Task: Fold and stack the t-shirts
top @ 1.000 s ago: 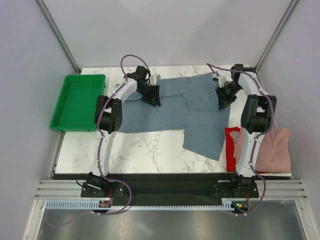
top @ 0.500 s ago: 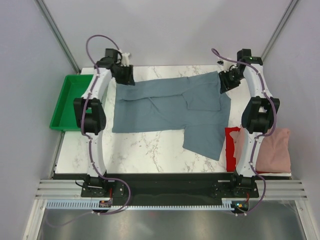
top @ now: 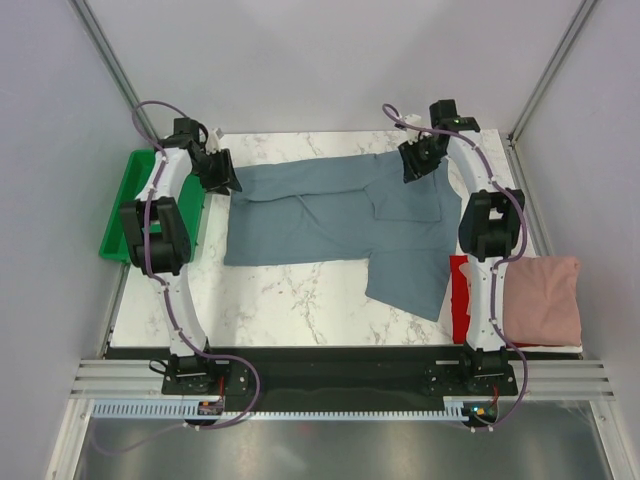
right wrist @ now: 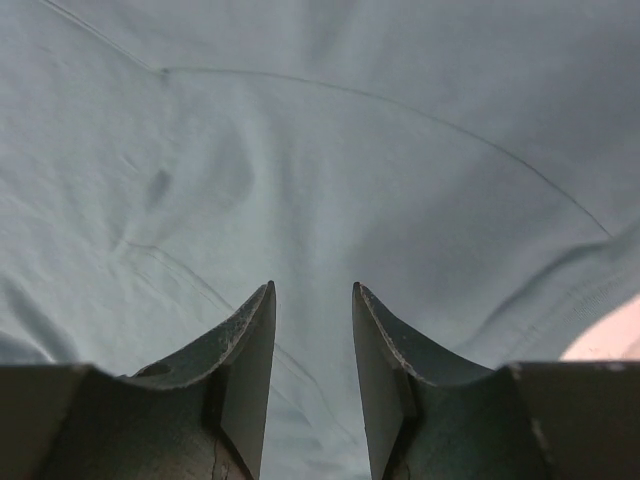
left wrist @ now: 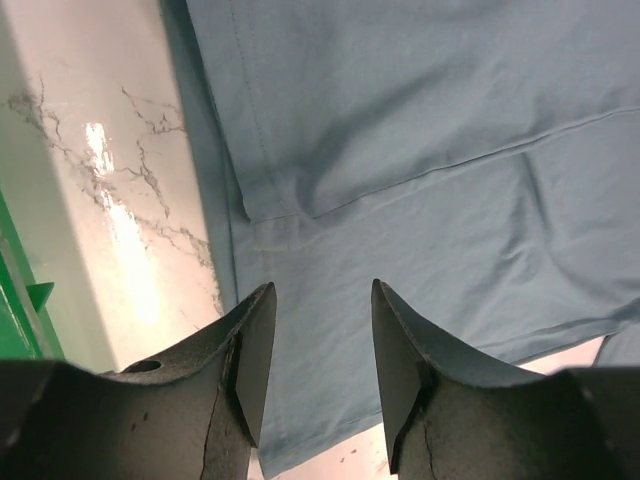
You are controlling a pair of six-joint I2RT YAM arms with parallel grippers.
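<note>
The slate blue-grey t-shirt (top: 330, 215) lies spread across the far half of the marble table (top: 290, 300), its body running left to right. One part hangs toward the near edge on the right side.

The left tool (top: 222, 178) hovers over the shirt's far left corner, just beside the green tray (top: 115, 235) that sits at the table's left edge. In the left wrist view its fingers (left wrist: 250, 340) stand apart with nothing between them. Past them show a hem, a seam of the blue-grey cloth (left wrist: 420, 150), a strip of bare marble (left wrist: 120, 200) and a sliver of the tray (left wrist: 15, 300) at the far left.

The right tool (top: 412, 168) hangs over the shirt's far right part. Its wrist view is filled with blue-grey cloth (right wrist: 320, 150) crossed by soft creases and a curved seam. Its fingers (right wrist: 250, 350) are likewise parted and released, gripping nothing.

At the near right of the table the dusty pink t-shirt (top: 545, 300) lies folded in a neat block. The bright red t-shirt (top: 461, 300) shows as a narrow strip between the pink one and the near right edge of the blue-grey shirt, partly hidden behind the right arm.
</note>
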